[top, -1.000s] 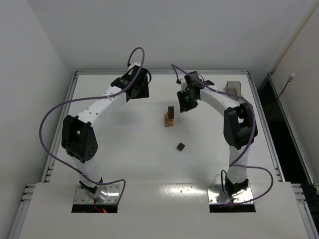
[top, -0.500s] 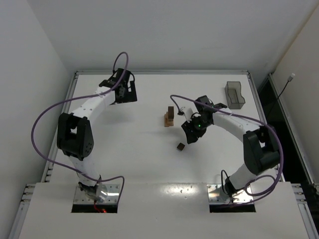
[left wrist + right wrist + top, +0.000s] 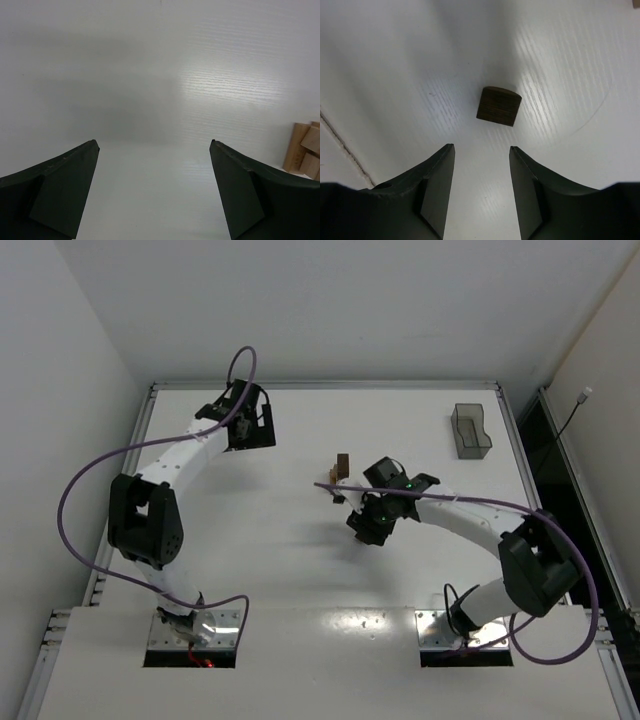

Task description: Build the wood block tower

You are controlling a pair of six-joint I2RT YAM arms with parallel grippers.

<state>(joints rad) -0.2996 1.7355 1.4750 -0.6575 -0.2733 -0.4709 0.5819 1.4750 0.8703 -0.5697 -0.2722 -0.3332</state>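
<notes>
The tower point(image 3: 341, 473) is a short column of light tan cubes with a dark brown one on top, standing mid-table. Its tan blocks also show at the right edge of the left wrist view point(image 3: 302, 152). A loose dark brown wood block point(image 3: 498, 106) lies on the table just ahead of my right gripper point(image 3: 481, 147), which is open and empty. In the top view the right gripper point(image 3: 364, 528) hangs over that block and hides it, just in front of the tower. My left gripper point(image 3: 250, 426) is open and empty point(image 3: 154, 142), at the back left, well apart from the tower.
A smoky translucent plastic bin point(image 3: 470, 430) stands at the back right. The right arm's purple cable point(image 3: 330, 484) runs across in front of the tower's base. The raised table rim point(image 3: 320, 385) runs along the back.
My right arm has swung from beside the tower forward and down over the loose dark brown block. My left gripper drew back to the left early on, then stayed.
</notes>
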